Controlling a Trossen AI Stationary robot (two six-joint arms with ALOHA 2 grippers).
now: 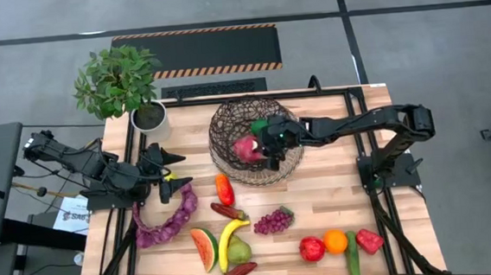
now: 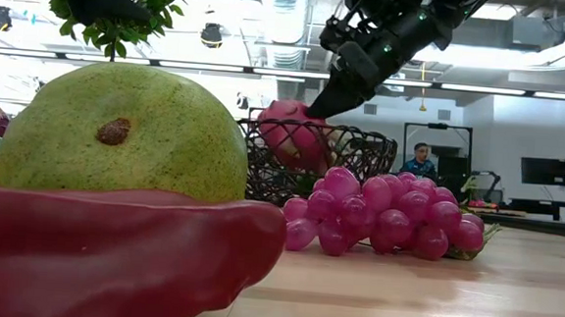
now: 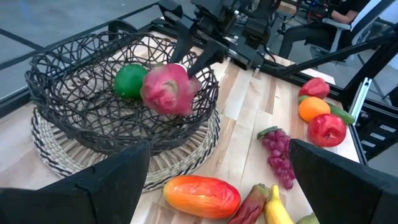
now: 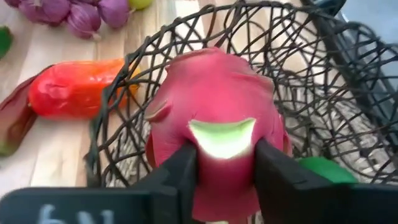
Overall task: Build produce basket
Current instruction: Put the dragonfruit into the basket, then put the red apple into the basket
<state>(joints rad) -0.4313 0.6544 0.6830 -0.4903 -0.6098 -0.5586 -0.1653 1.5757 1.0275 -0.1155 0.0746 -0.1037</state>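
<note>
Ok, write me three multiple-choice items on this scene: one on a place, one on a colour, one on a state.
1. Where is the pink dragon fruit?
A. on the table beside the grapes
B. over the basket, between the right gripper's fingers
C. by the plant pot

2. What colour is the round fruit lying in the basket?
A. green
B. blue
C. white

3. How is the left gripper?
A. shut on the banana
B. shut on the dragon fruit
C. open, holding nothing

Answers:
1 B: the right wrist view shows the right gripper with a finger on each side of the dragon fruit, above the wire mesh.
2 A: the left wrist view shows a green ball inside the mesh.
3 C: its fingers stand wide apart and empty, at the table's left side.
</note>
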